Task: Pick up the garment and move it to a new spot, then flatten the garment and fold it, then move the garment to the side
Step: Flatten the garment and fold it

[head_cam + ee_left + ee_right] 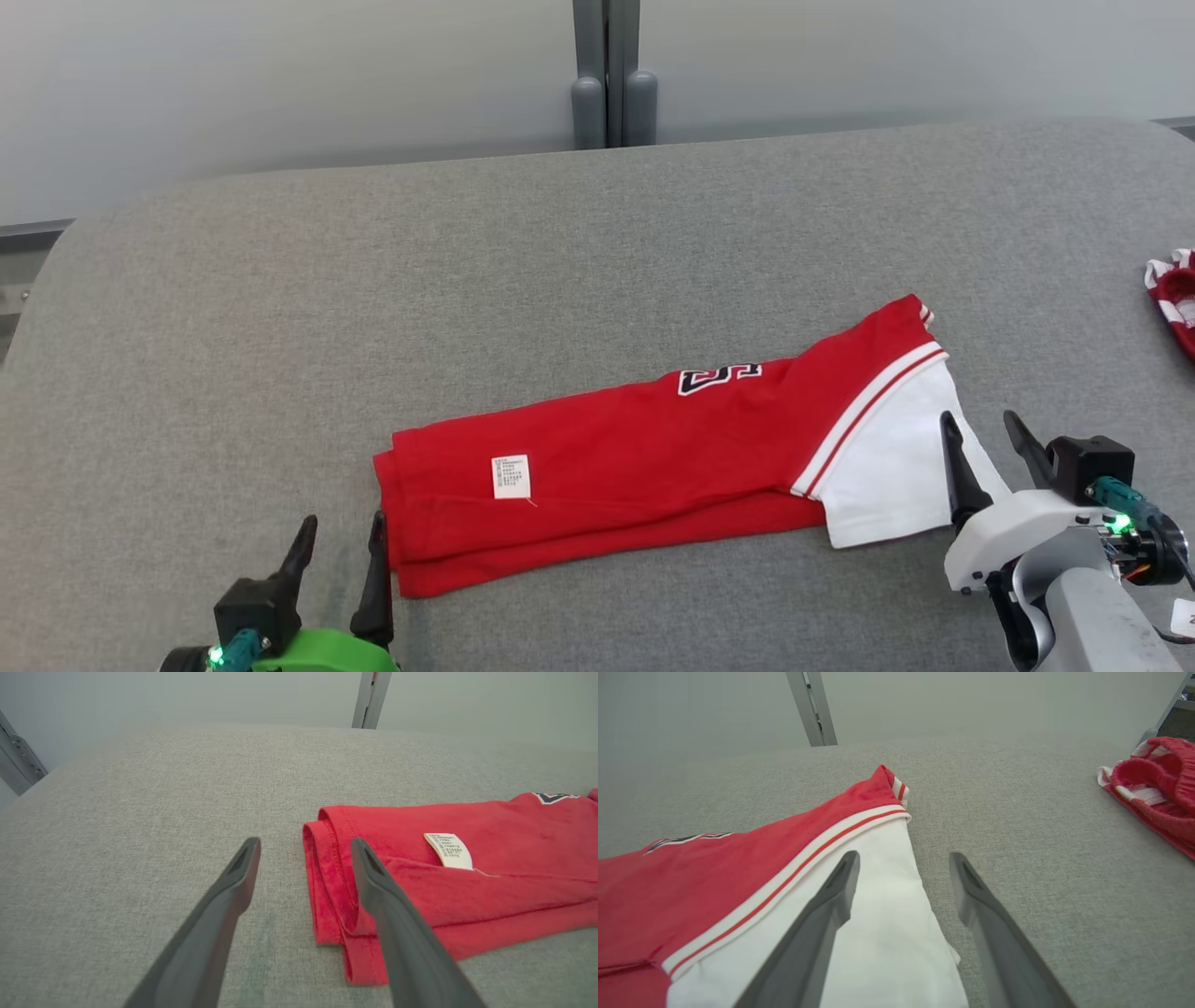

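garment: lay long left-right, white end right
left gripper: ours was released, empty
right gripper: released too
hem, left wrist view: doubled layers

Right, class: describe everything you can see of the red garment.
The garment is soft red knit, folded into a long layered band lying flat and slanted on the grey surface. Its white end is edged by white trim with a red stripe. Black-and-white lettering shows partly at the upper fold; a white label sits near the other end. The open left hand and right hand flank its ends, gripping nothing.
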